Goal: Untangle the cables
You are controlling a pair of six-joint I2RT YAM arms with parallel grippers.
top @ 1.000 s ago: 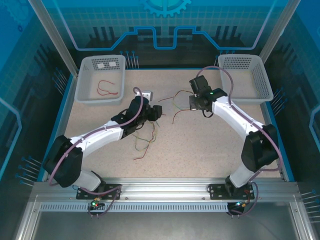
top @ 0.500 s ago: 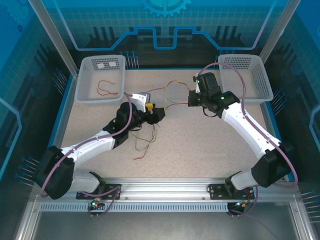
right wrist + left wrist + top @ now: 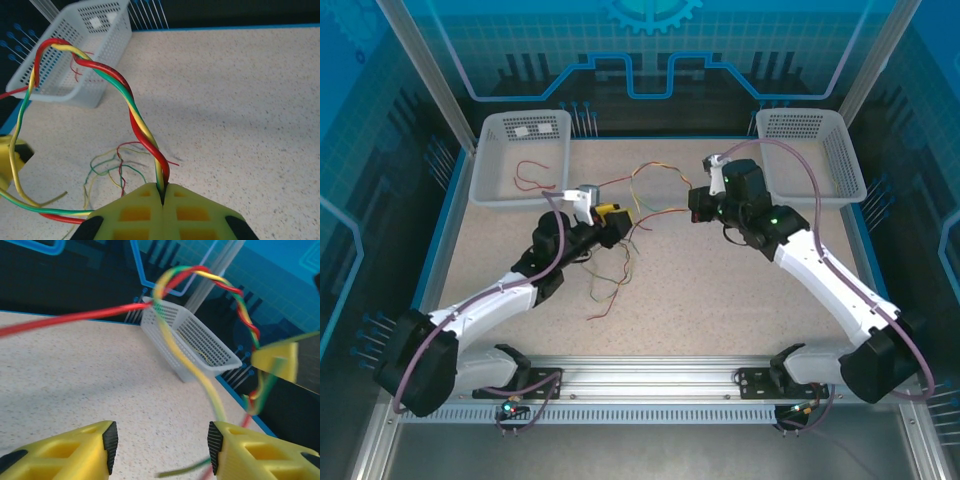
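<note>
Now right pincer (image 3: 162, 192) is pressed together on the twisted cables (image 3: 134, 116), holding them up over the bench (image 3: 720, 300) middle so the twist hangs free. Left pincer (image 3: 162, 445) is spread, yellow strand (image 3: 186, 360) beside 1 finger, likely to pull it out.

Cables (image 3: 135, 117) span left gripper (image 3: 161, 441) to right gripper (image 3: 162, 192) — above the table (image 3: 720, 290).

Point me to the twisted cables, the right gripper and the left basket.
twisted cables (image 3: 134, 117), right wrist view, middle of the braid.
right gripper (image 3: 162, 192), right wrist view, between its shut fingertips.
left basket (image 3: 520, 201), top view, near wall.
</note>
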